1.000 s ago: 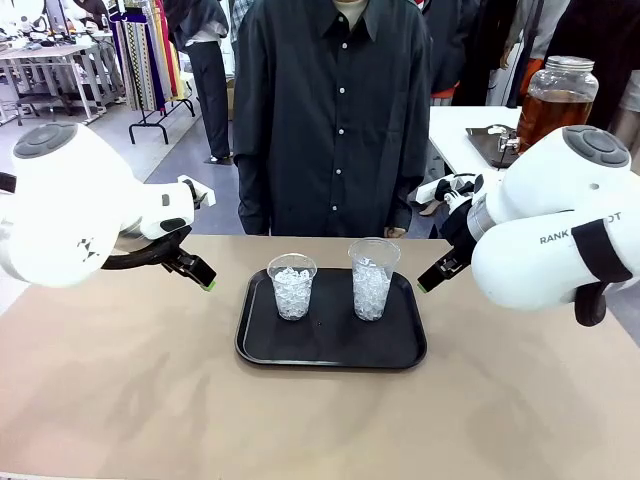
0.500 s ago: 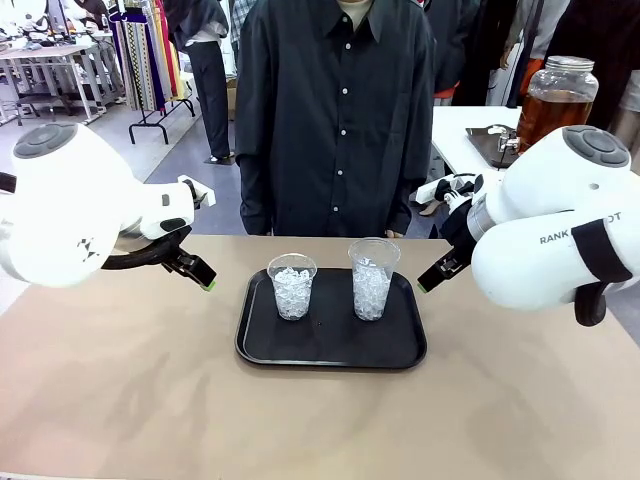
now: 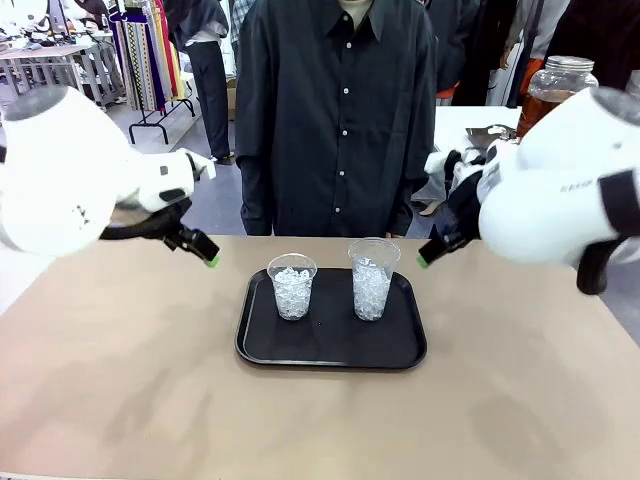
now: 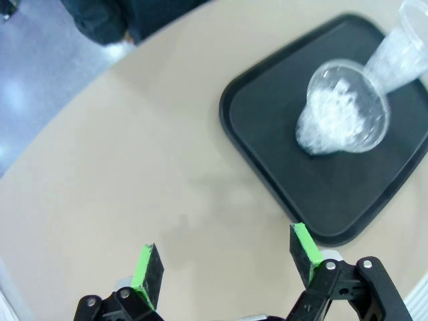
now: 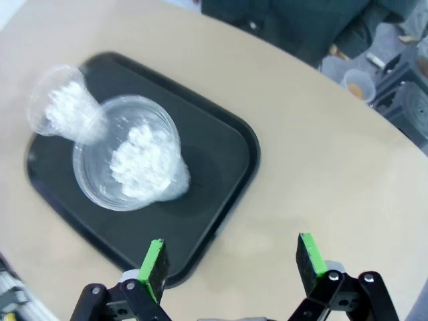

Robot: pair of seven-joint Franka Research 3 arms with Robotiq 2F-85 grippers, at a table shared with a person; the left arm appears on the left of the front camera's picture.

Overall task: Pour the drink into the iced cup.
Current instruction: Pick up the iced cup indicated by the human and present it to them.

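Front view, iced cups [image 3: 292,287] [image 3: 372,282] and drink jar [image 3: 547,98] upright, left end effector [image 4: 227,257] apart, right end effector [image 5: 234,257] apart

Front looks across table [image 3: 120,400]; 2 wrist views overlook shared tray [image 3: 330,348].

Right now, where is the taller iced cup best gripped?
Probably its side wall near mid-height, from the robot's right with the open right hand: the taller cup stands upright, that side is free, and the shorter cup stands at its left.
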